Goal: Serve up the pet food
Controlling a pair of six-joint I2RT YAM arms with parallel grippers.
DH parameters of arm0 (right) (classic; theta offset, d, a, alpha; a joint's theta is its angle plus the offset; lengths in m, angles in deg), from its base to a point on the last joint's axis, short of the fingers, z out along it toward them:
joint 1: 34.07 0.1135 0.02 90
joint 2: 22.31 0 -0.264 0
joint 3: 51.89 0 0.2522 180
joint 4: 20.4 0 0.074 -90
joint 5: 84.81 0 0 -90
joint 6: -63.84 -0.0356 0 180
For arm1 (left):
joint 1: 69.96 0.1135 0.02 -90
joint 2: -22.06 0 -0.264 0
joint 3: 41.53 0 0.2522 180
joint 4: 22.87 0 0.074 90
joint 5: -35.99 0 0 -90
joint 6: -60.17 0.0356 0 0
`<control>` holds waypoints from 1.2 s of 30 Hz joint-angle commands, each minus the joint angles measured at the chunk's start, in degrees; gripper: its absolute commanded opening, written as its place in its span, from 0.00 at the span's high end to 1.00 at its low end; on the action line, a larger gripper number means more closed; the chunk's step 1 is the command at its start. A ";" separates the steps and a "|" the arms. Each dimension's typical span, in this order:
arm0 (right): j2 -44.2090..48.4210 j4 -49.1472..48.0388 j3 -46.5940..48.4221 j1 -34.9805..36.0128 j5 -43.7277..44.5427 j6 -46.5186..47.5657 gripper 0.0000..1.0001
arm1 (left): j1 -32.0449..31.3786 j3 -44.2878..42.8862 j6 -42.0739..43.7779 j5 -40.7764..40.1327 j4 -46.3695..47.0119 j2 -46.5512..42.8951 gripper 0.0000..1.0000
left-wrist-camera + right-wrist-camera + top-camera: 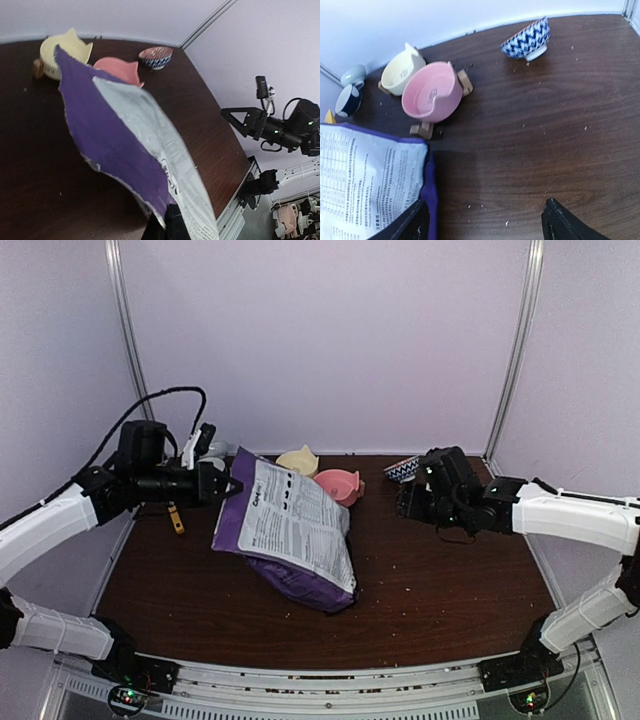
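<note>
pet food bag | left claw grips it | right claw spread, empty (navy mug: right-wrist only)

A dark brown wood-grain table fills the lower half of the overhead view, enclosed by a plain pale lavender back wall and matching side walls at the left and right edges. Slim metal posts stand at the rear corners, upper left and upper right. A silver rail runs along the table's near edge at the bottom of the frame; lighting is soft and even.
</note>
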 commanded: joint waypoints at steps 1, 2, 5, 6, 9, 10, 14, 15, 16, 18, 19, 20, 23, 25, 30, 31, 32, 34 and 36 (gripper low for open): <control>2.69 2.00 3.56 -2.15 2.44 2.87 0.20 | 1.29 -11.32 5.69 7.62 3.65 -1.01 1.00; 3.01 2.65 4.29 -2.17 2.74 3.30 0.20 | 1.20 -12.32 4.02 9.63 6.76 -0.62 1.00; 4.19 3.34 4.70 -2.17 2.08 3.36 0.20 | -0.15 -14.25 1.47 12.66 13.07 0.47 1.00; 4.73 2.59 4.21 -2.20 1.60 3.46 0.20 | -0.91 -15.04 2.11 12.03 12.96 0.91 1.00; 5.96 0.97 3.31 -2.17 0.08 3.47 0.20 | -3.16 -17.53 3.61 10.35 11.21 2.92 1.00; 6.25 0.71 3.30 -2.18 -0.50 3.48 0.20 | -3.95 -17.81 3.69 10.05 11.12 3.43 1.00; 6.82 -0.99 3.01 -2.04 -4.52 3.22 0.20 | -7.28 -17.42 3.41 7.53 11.26 4.95 1.00; 6.86 -1.28 2.83 -1.97 -5.18 3.17 0.20 | -8.11 -16.86 2.74 6.76 11.51 5.30 1.00; 6.90 -1.36 2.71 -1.89 -5.62 3.12 0.20 | -8.72 -16.09 1.80 6.09 11.95 5.58 1.00; 7.23 -1.12 2.14 -1.78 -6.10 3.03 0.20 | -9.93 -14.26 -0.32 4.98 12.49 6.20 1.00; 7.48 -0.98 1.85 -1.67 -6.34 2.91 0.20 | -10.22 -13.41 -1.42 4.10 12.44 6.40 1.00; 7.84 -0.82 1.50 -1.65 -6.63 2.72 0.20 | -10.41 -12.47 -2.23 2.97 12.49 6.57 1.00; 8.99 -0.42 0.18 -1.21 -7.05 1.95 0.20 | -10.97 -10.58 -3.38 2.32 13.13 6.89 1.00; 9.78 -0.18 -0.58 -1.04 -7.13 1.50 0.19 | -11.02 -10.31 -3.83 3.44 13.85 7.18 1.00; 11.48 1.80 -0.51 -0.58 -7.18 0.55 0.19 | -11.23 -11.15 -4.66 4.76 13.65 7.41 1.00; 11.84 2.08 -0.50 -0.31 -7.02 0.45 0.19 | -11.38 -11.47 -4.66 3.92 12.99 7.35 1.00; 12.13 2.23 -0.49 -0.12 -6.90 0.29 0.19 | -11.64 -11.74 -4.50 2.99 12.35 7.27 1.00; 12.47 2.40 -0.40 0.14 -6.79 -0.22 0.18 | -12.29 -12.44 -4.25 1.36 11.17 7.33 1.00; 12.56 2.43 -0.27 0.43 -6.88 -0.45 0.18 | -14.21 -13.31 -4.09 -1.26 10.62 7.15 1.00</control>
